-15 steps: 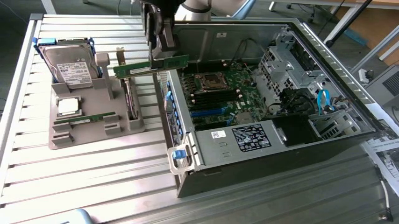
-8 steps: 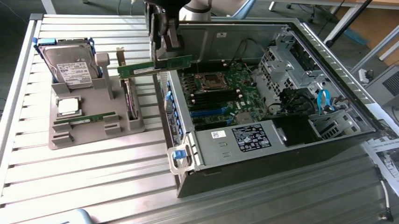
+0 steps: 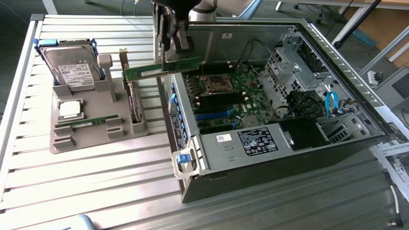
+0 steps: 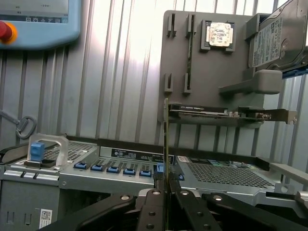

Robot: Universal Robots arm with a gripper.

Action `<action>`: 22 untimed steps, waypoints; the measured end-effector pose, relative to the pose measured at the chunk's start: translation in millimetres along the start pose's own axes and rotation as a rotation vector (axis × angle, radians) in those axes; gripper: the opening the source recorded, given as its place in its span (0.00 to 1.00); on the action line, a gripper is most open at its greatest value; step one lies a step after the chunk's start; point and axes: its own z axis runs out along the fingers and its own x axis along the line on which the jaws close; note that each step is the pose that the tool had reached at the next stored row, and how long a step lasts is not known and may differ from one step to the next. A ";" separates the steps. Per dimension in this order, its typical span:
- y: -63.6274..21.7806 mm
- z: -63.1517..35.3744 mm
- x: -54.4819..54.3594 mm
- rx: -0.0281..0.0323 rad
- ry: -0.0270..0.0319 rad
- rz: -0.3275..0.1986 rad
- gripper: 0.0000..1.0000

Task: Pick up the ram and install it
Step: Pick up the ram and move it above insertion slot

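I hold the ram (image 3: 160,70), a slim green stick, in the air over the open computer case's (image 3: 255,158) wall on the exterior view's left. My gripper (image 3: 174,53) is shut on its middle. In the wrist view the ram (image 4: 166,139) stands edge-on as a thin line rising from between my shut gripper (image 4: 166,188) fingers. A second ram (image 3: 86,122) lies in the grey holder (image 3: 96,139); the wrist view shows it as a second ram (image 4: 188,53) in its slot there. The motherboard's black memory slots (image 3: 221,99) lie below and to the exterior view's right of the held stick.
The grey holder also carries a hard drive (image 3: 73,69), a square silver CPU chip (image 3: 70,109) and an upright expansion card (image 3: 132,103). The CPU socket (image 3: 214,82) sits by the slots. A teach pendant (image 4: 38,19) and a key (image 4: 24,126) lie on the ribbed table.
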 end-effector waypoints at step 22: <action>-23.6 2.9 3.0 0.0000 -0.0001 0.000 0.14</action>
